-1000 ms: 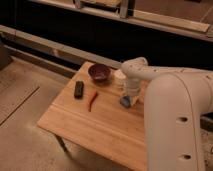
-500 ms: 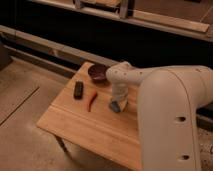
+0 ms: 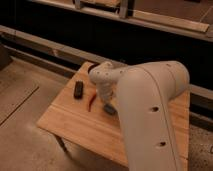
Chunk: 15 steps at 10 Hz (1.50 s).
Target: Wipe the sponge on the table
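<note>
The tool is down on the surface, just beside the red stick, on the side away from the black device. It is clenched. The blue-grey sponge sits right under its tip, so I take it to be gripped there, though the fingers are hard to make out against the bulky white arm.

The sponge lies flat against the wood, close to the stick's lower half but not touching it. With the sponge pressed down like that, this looks to me like the wiping stroke itself. How much of the top has been covered I can't say.

The next move calls for steady downward pressure and a sideways drag. A stroke toward the stick needs care, since it could knock the stick into the device beyond.

The sponge's long axis seems to run crosswise to the stick. One short end points at the stick and the other away from it, toward the arm.
</note>
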Each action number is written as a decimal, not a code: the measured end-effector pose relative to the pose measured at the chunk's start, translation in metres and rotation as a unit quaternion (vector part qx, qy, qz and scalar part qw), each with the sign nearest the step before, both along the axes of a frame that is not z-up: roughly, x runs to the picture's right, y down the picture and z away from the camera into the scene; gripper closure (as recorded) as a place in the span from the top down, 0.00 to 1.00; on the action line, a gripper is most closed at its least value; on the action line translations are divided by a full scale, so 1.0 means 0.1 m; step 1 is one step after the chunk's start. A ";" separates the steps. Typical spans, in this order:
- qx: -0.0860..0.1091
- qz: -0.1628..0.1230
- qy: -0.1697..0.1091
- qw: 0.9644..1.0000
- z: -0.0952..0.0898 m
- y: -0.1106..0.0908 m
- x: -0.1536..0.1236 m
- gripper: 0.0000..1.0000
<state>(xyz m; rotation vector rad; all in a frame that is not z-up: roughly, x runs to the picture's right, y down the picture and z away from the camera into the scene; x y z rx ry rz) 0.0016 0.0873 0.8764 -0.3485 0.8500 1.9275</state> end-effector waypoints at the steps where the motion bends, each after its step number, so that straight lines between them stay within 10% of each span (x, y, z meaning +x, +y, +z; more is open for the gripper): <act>1: 0.011 -0.007 0.002 1.000 0.02 -0.17 0.00 0.00; 5: 0.037 0.000 0.048 0.998 -0.04 -0.68 0.55 0.00; 15: 0.008 0.115 0.088 0.989 0.08 -0.23 1.54 0.00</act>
